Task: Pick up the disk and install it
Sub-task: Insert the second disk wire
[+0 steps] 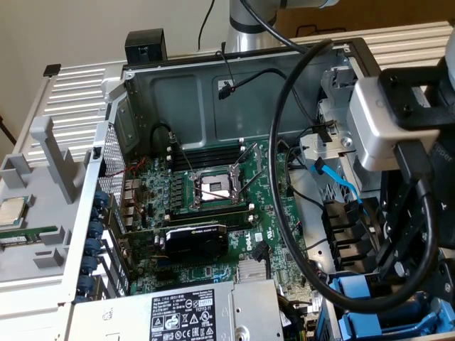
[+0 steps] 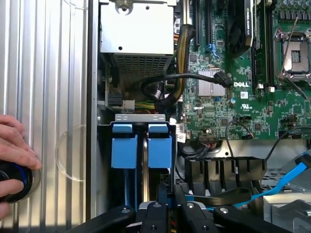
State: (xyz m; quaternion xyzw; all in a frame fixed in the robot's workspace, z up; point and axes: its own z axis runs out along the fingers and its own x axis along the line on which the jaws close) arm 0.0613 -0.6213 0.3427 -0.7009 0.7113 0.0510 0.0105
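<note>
Up close in the wrist view, the gripper (image 2: 169, 206) sat low over the drive bay. Its dark linkage was cut off at the frame edge, and I could not tell whether the jaws were pinched shut or gripping anything. Just ahead of them was the disk (image 2: 160, 151), upright in the bay. Two blue panels of its carrier showed side by side with a thin silver strip between, and the label was out of sight.

In the exterior view the gripper (image 1: 398, 263) was at four o'clock. It was half masked by its grey camera block and a thick black cable (image 1: 279, 213) looping across the case. The disk (image 1: 370, 302) peeked out as blue plastic at five o'clock, clipped by the frame edge.

The wrist view also caught a person's hand (image 2: 12, 160) resting on a dark round knob (image 2: 17, 180), on the ribbed counter (image 2: 53, 73) beside the case.

Further in, the motherboard (image 1: 213, 213) lay flat with its open CPU socket (image 1: 213, 186) at centre. The power-supply box (image 1: 185, 312) was at six o'clock. A light blue data cable (image 1: 340, 186) trailed at three o'clock. A small square chip (image 1: 11, 211) sat on a grey tray at nine o'clock. Farthest back, a loose connector (image 1: 226, 89) dangled against the case wall at twelve.
</note>
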